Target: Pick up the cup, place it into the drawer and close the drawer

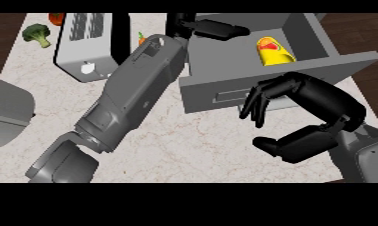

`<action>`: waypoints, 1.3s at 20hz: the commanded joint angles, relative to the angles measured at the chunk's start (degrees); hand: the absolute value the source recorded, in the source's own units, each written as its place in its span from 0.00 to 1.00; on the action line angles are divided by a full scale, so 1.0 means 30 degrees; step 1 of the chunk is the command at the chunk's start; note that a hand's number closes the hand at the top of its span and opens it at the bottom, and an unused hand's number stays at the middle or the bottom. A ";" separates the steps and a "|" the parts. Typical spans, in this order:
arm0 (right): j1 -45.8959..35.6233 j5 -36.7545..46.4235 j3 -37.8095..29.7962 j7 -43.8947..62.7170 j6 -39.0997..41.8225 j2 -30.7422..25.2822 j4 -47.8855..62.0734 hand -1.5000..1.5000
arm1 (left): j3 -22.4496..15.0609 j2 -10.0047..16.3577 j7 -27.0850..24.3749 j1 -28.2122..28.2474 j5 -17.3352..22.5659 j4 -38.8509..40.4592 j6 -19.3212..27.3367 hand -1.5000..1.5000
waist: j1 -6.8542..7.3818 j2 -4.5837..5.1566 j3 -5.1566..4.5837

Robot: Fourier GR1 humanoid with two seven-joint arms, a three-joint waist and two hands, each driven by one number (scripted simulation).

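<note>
Right hand (325, 101) fingers (260, 101), relaxed apart and empty, hover at the drawer (207, 82) front; cup (275, 51) lies inside, beyond them.

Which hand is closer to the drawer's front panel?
Right. The right hand hangs just before the drawer's front panel, fingers toward it; the left hand is over the drawer's back left corner.

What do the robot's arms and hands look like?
Each forearm is a grey, boxy, panelled shell; the left forearm has a recessed slot near its wrist, the right forearm barely shows. The left robot hand and right robot hand are glossy black, with rounded segmented fingers. No cables show.
</note>
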 commanded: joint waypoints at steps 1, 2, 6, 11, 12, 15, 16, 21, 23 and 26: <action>0.1403 0.2253 0.0871 0.0515 0.0495 -0.1236 -0.0674 0.00 | -0.0169 0.0000 -0.0870 0.0480 0.0494 0.0614 0.0217 0.00 | 0.0724 -0.0209 0.0013; 0.0628 0.4101 0.0497 -0.0585 0.0186 -0.1480 0.0056 0.00 | -0.0005 0.0000 -0.0117 -0.0233 0.0917 0.0191 0.0479 0.00 | 0.1173 -0.0241 0.0030; 0.1535 0.8513 0.2044 -0.1861 -0.1635 -0.0982 0.0855 0.00 | 0.0224 0.0000 -0.1300 0.0667 0.1256 0.0252 -0.0312 0.00 | 0.1872 -0.0240 0.0027; 0.1367 1.2137 0.3712 -0.3565 -0.3899 0.0046 0.5640 0.00 | 0.0707 0.0000 -0.1830 0.1379 0.1165 -0.0365 -0.0634 0.00 | 0.3021 -0.0390 0.0025; 0.0730 1.2374 0.3942 -0.3481 -0.3890 0.0331 0.7004 0.00 | 0.0195 0.0000 -0.1835 0.2203 0.1337 -0.1012 -0.0988 0.00 | 0.3188 -0.0430 0.0021; -0.0208 1.3703 0.4493 -0.5517 -0.4234 0.0178 1.0179 0.00 | 0.0675 0.0402 -0.2154 0.2721 0.1218 -0.1486 -0.1390 0.00 | 0.3499 -0.0407 0.0026; -0.0826 1.3952 0.4523 -0.5357 -0.4701 0.0875 1.1328 0.00 | 0.0567 0.0811 -0.1959 0.3423 0.1218 -0.1922 -0.1928 0.00 | 0.3721 -0.0452 0.0023; -0.2813 1.4728 0.3128 -0.8290 -0.6792 0.0941 1.7298 1.00 | 0.0607 0.1800 -0.1436 0.4796 0.1398 -0.3415 -0.2498 0.00 | 0.4528 -0.0427 0.0060; -0.3966 1.4685 0.2430 -0.9271 -0.7456 0.1073 1.9104 1.00 | 0.0370 0.1587 -0.1392 0.5485 0.1338 -0.3970 -0.2545 0.00 | 0.4760 -0.0397 0.0074; -0.5472 1.4196 0.1226 -1.0743 -0.7974 0.0903 2.0956 1.00 | 0.0624 0.2543 -0.1052 0.5930 0.1602 -0.4565 -0.3288 0.00 | 0.5087 -0.0269 0.0086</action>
